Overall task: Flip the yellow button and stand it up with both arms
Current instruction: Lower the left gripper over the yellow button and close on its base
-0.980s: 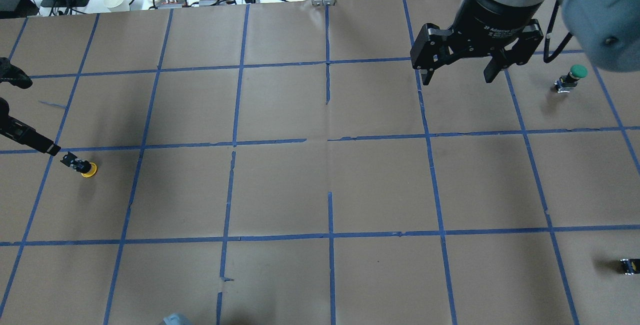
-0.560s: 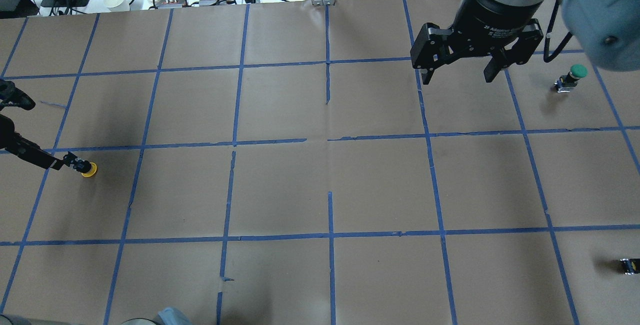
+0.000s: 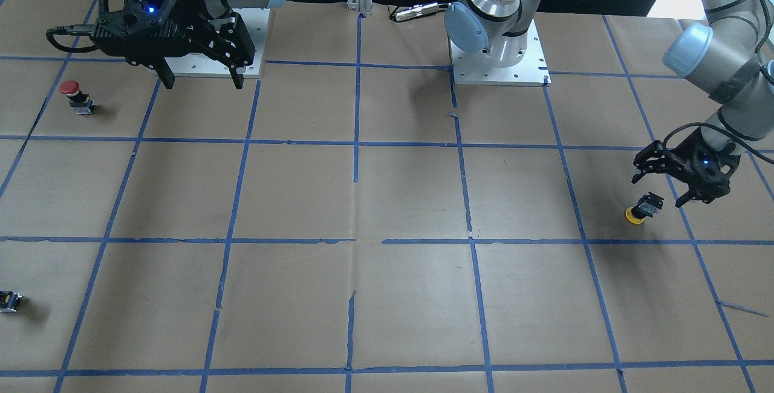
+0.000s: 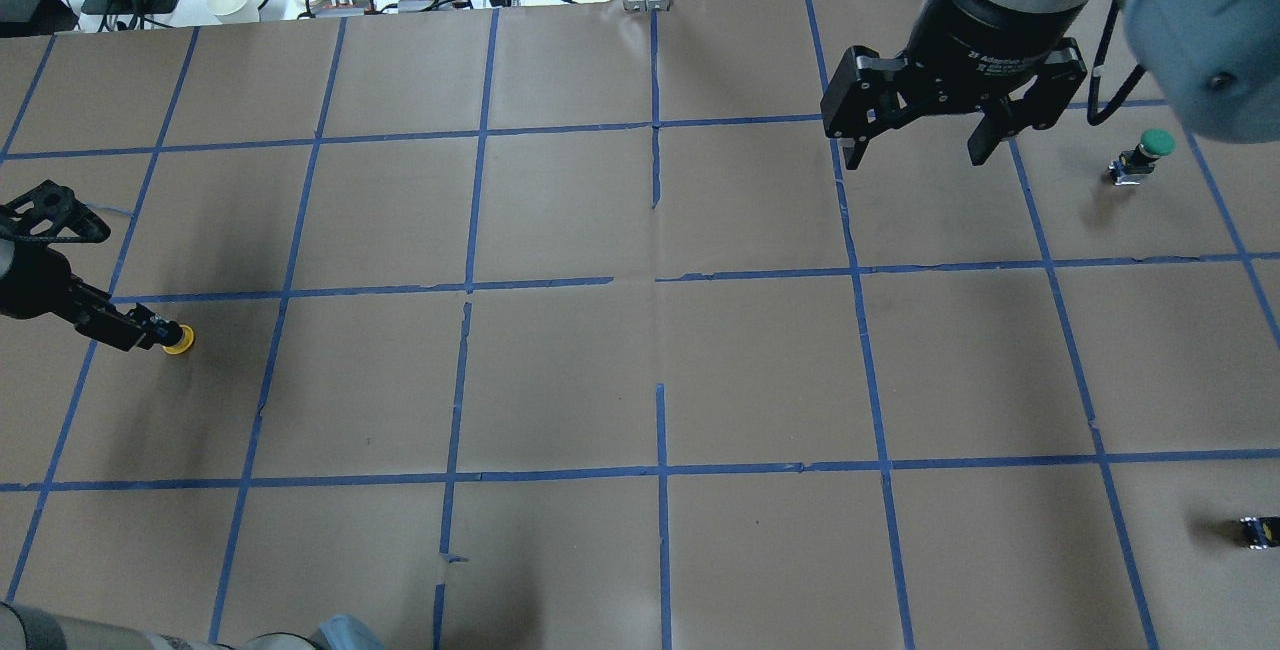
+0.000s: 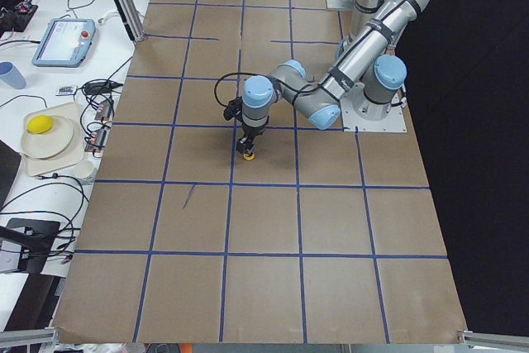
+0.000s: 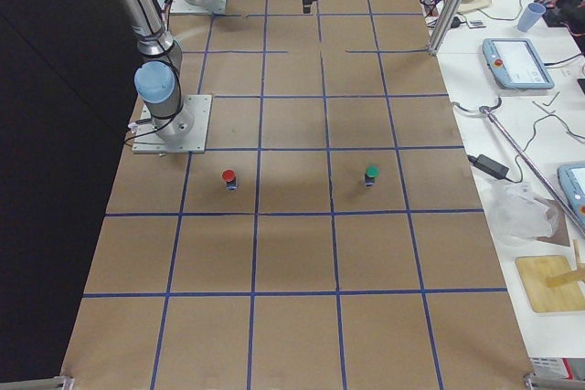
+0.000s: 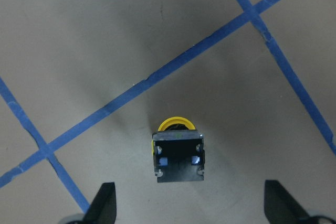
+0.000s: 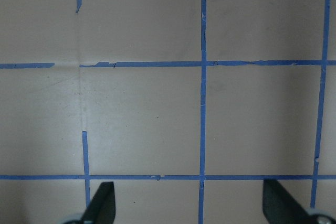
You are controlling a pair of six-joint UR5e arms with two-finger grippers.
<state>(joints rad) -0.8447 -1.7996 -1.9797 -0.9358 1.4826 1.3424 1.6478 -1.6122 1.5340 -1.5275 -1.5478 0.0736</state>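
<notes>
The yellow button [image 3: 641, 209] rests on its yellow cap with the black block body up and tilted, at the table's left side. It also shows in the overhead view [image 4: 177, 339] and the left wrist view [image 7: 178, 153]. My left gripper [image 3: 657, 192] is open just above it, one finger on each side, not touching it. It also shows in the overhead view [image 4: 126, 280] and its own wrist view [image 7: 191, 204]. My right gripper [image 4: 914, 161] is open and empty, held high over the table's right side [image 3: 202, 84].
A green-capped button [image 4: 1148, 152] stands at the far right. A red-capped button [image 3: 76, 96] stands near the right gripper. A small dark block [image 4: 1259, 531] lies at the right edge. Blue tape lines grid the brown paper table [image 4: 660, 370].
My left gripper has moved in from the left edge over the yellow button, its lower finger now covering the button's body in the overhead view. The right arm has not moved.
</notes>
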